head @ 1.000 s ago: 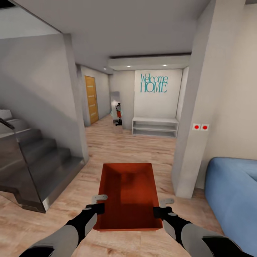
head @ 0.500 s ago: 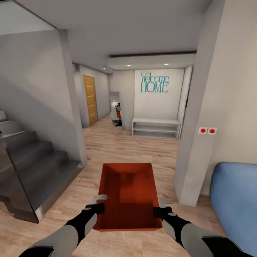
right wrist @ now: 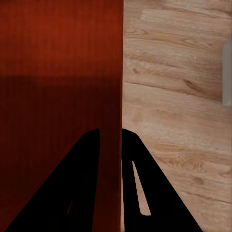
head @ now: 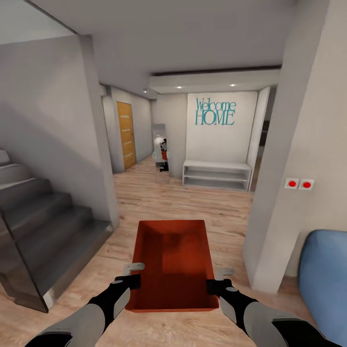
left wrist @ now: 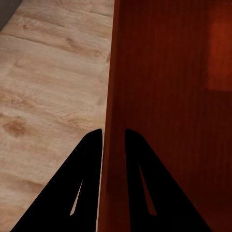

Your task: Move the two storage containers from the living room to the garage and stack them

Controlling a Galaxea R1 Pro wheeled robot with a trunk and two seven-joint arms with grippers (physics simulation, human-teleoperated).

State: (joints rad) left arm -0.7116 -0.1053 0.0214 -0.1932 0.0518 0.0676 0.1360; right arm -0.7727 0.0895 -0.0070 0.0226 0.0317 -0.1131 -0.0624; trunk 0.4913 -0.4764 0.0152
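Light wood plank flooring [head: 183,202] is running through to the far hall. Grey stairs [head: 43,226] are rising at the left beside a white wall [head: 48,120]. A teal "Welcome HOME" lettering [head: 215,112] is hanging above a low white shelf unit [head: 217,175]. An orange-brown door [head: 126,135] is standing at the left. Recessed ceiling lights [head: 206,86] are glowing. Two red wall switches [head: 299,183] are sitting above a blue sofa [head: 325,279].

Even, soft render light; ceiling spots [head: 206,86] glowed over the far alcove. Wide-angle stretch bent my head view's edges. My fingertips [left wrist: 92,145] read as flat black silhouettes.
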